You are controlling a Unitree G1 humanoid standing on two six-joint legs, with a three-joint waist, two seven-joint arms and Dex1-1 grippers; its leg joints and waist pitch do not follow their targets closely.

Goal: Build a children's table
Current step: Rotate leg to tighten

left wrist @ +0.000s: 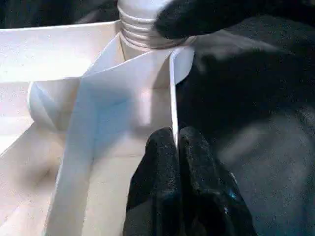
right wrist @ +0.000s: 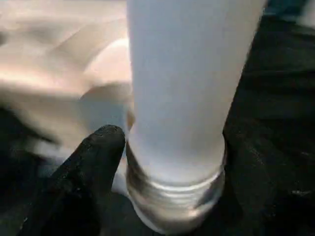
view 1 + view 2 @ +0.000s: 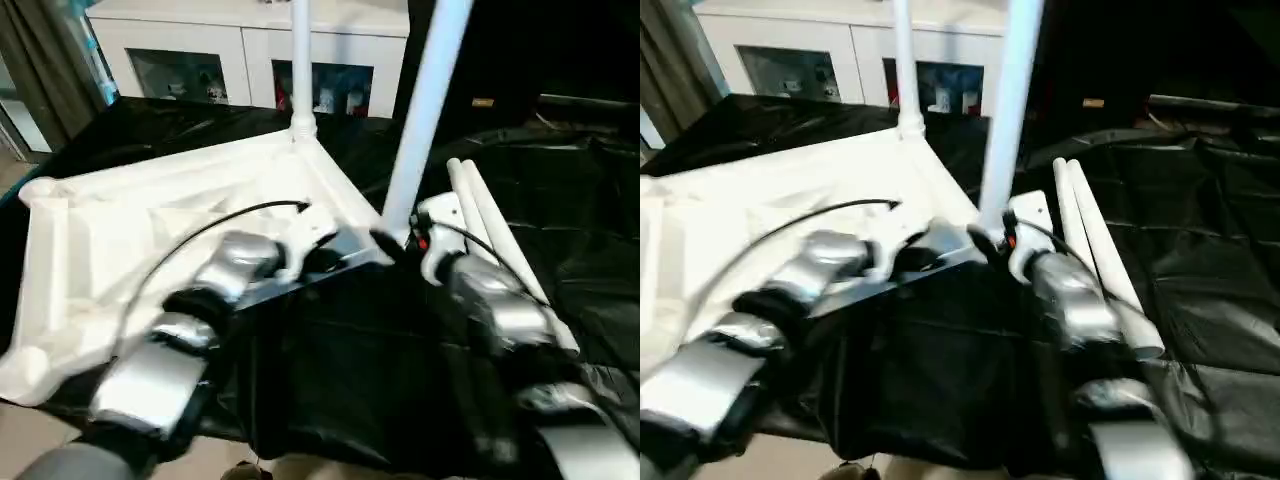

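The white tabletop [image 3: 150,230] lies ribbed side up on the black-draped work table [image 3: 340,380]. One white leg [image 3: 300,60] stands upright in its far corner socket. A second leg [image 3: 425,120] leans over the near right corner, its threaded end [image 1: 140,29] at the socket. My right gripper [image 3: 395,245] is shut on this leg just above the thread [image 2: 172,196], one finger [image 2: 93,157] beside it. My left gripper [image 1: 174,147] is shut on the tabletop's thin rim [image 1: 173,98] close to that corner. Two loose legs [image 3: 490,230] lie side by side to the right.
A white cabinet [image 3: 250,60] with glass doors stands behind the work table, and a curtain [image 3: 40,70] hangs at the far left. The tabletop's near left corner [image 3: 25,375] overhangs the work table's front edge. Wrinkled black cloth [image 3: 590,250] spreads to the right.
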